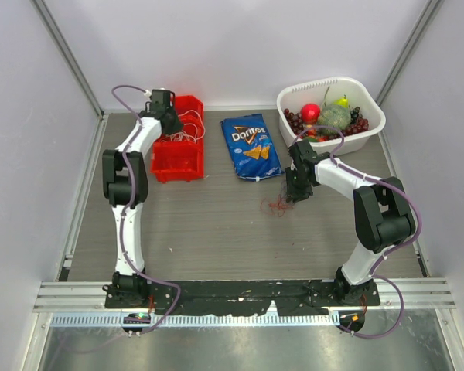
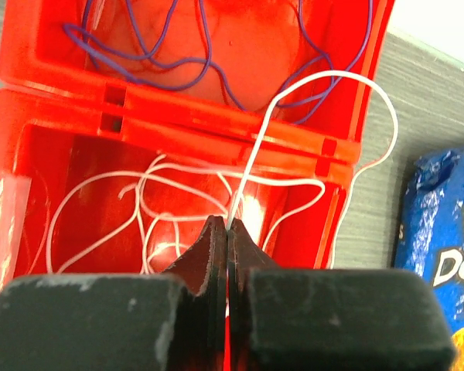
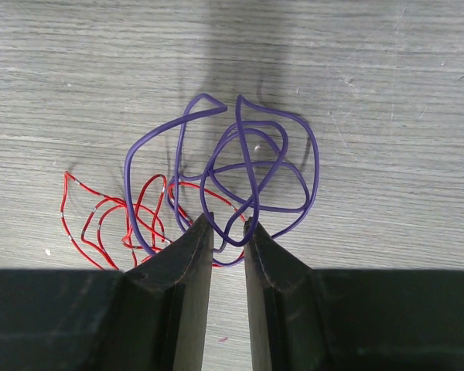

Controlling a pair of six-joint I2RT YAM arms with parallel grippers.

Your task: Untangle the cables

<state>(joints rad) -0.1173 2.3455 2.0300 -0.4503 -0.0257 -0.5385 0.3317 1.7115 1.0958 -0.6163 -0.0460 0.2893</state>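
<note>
On the grey wood-grain table (image 1: 216,232), the right gripper (image 3: 226,226) is hovering with its jaws slightly parted, straddling a purple cable (image 3: 294,154) looped over a red cable (image 3: 93,224). It should be closing on purple alone and lifting slowly. Farther back, the left gripper (image 2: 227,226) is pinching a white cable (image 2: 255,154) over the red bin (image 2: 62,77).

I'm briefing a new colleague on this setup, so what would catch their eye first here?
The red bin at the far left stands out, with the left gripper pinching a white cable over it. Mid-table, the right gripper hovers open at a purple cable tangled with a red cable. A blue Doritos bag lies far centre.
</note>
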